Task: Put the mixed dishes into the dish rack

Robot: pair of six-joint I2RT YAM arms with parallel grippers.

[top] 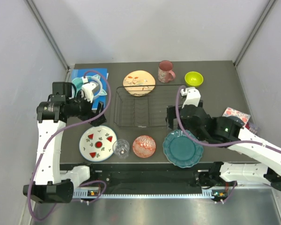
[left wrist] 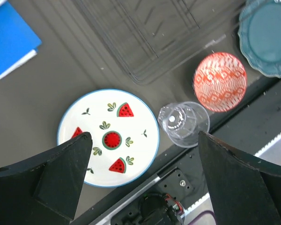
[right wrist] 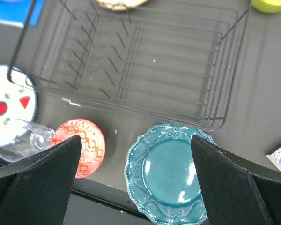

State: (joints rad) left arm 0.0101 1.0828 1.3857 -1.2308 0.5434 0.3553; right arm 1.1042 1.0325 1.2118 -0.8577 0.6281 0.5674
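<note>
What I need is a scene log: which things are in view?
dish rack: 1, black, centre, empty
watermelon plate: 1, white-red, front left
clear glass: 1, colourless, front left-centre
red-patterned bowl: 1, red-white, front centre
teal scalloped plate: 1, teal, front right
cream floral plate: 1, cream, behind rack
pink mug: 1, pink, back centre
lime-green bowl: 1, lime, back right
teal headphones: 1, teal, back left
blue book: 1, blue, under headphones
printed card: 1, red-patterned, right edge
left gripper: 1, black, open, near watermelon plate
right gripper: 1, black, open, near teal plate

Lab cell — grey walls (top: 154, 28), black tabletop (top: 215, 96)
</note>
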